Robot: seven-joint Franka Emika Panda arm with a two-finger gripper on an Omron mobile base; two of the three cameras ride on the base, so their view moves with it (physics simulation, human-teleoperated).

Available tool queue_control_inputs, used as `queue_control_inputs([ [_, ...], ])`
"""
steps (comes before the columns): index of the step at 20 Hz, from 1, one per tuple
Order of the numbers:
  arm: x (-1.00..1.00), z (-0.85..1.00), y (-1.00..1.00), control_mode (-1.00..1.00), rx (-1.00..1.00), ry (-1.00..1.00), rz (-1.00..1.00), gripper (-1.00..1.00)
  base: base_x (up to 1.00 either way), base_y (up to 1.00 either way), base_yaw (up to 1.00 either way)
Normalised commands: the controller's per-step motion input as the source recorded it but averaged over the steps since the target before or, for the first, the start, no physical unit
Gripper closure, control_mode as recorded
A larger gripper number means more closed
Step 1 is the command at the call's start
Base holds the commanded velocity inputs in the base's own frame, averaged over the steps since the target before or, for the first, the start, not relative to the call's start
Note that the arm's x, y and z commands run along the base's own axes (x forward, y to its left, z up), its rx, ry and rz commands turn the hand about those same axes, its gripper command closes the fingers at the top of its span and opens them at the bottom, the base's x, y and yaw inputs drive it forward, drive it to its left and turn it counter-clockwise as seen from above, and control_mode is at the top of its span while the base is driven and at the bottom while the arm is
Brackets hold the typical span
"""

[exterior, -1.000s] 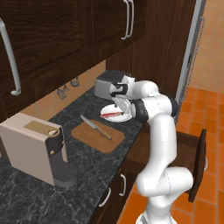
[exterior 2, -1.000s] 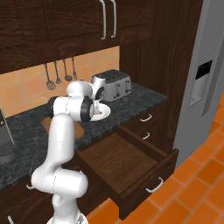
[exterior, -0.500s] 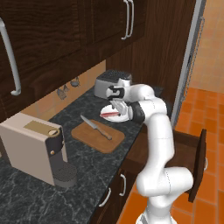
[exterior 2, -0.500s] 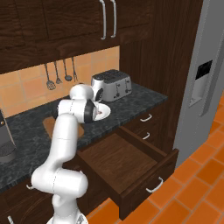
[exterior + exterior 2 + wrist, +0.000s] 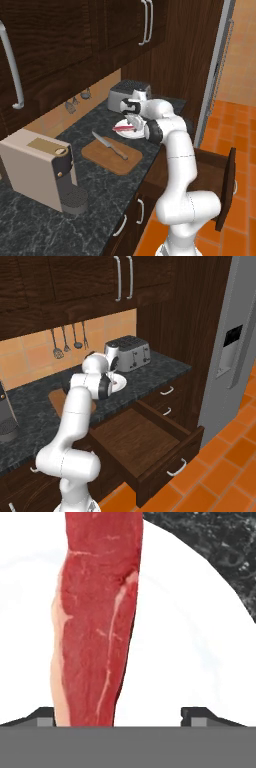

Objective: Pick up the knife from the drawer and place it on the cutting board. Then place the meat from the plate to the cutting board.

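Gripper (image 5: 117, 714) spread wide, low over plate (image 5: 190, 662) near counter's front edge; tips either side of meat (image 5: 95, 622), not pinching. Meat lies across plate. Knife (image 5: 110, 146) on board (image 5: 111, 156), left of plate. Drawer (image 5: 145, 443) open.

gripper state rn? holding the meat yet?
Gripper: open, fingertips either side of the meat on the plate; not gripping it yet.

Toaster (image 5: 124, 94) stands just behind plate (image 5: 141, 131); bare tabletop (image 5: 95, 127) lies between plate and cutting board (image 5: 112, 156), where knife (image 5: 109, 145) lies; open drawer (image 5: 145, 442) juts below the tabletop edge.
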Motion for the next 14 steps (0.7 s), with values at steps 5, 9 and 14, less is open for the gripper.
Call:
queue_control_inputs([
  [5, 0.18, -0.16, 0.00, -1.00, 0.00, 0.00, 0.00, 1.00, 0.00, 0.00, 0.00],
  [9, 0.04, -0.09, 0.00, -1.00, 0.00, 0.00, 0.00, 1.00, 0.00, 0.00, 0.00],
  [14, -0.32, 0.27, 0.00, -1.00, 0.00, 0.04, 0.01, 1.00, 0.00, 0.00, 0.00],
])
